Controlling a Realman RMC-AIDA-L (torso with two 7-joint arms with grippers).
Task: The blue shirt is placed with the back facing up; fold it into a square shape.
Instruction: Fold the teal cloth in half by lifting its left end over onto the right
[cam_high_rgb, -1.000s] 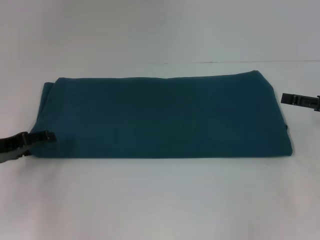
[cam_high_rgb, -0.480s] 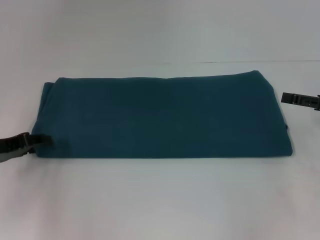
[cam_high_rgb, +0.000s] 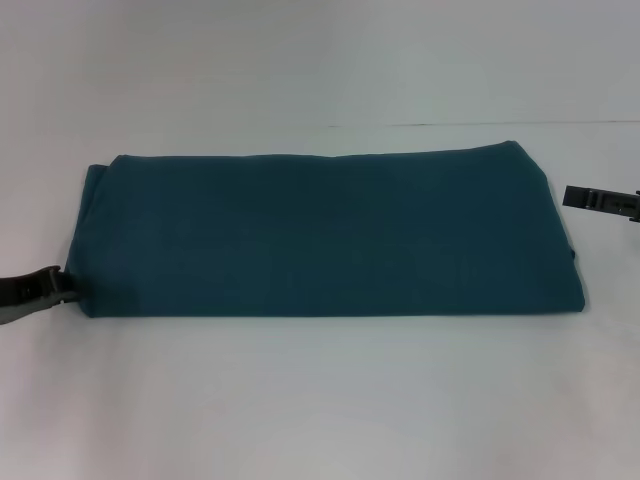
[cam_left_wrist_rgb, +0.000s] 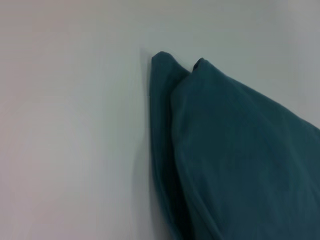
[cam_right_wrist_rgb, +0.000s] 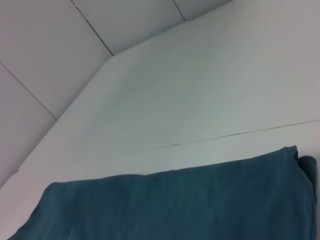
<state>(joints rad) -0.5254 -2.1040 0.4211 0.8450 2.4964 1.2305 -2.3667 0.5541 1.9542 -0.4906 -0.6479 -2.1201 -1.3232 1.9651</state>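
White worktop (cam_high_rgb: 320, 400) carries the blue shirt (cam_high_rgb: 320, 235), folded into a long rectangle, plain side up, lying flat at centre. Left tool (cam_high_rgb: 62, 288) sits at 8 o'clock, at the shirt's near left corner; opening cannot be told. Right tool (cam_high_rgb: 575, 196) rests at 3 o'clock, just beside the shirt's right edge, apart from it; opening likewise undetermined.

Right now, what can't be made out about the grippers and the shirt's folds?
- Left gripper: head view shows it at the blue shirt's left near corner, fingertips indistinct; unseen in the left wrist view.
- Right gripper: cut by the frame edge.
- Shirt's underside layers and front: covered by the top layer.
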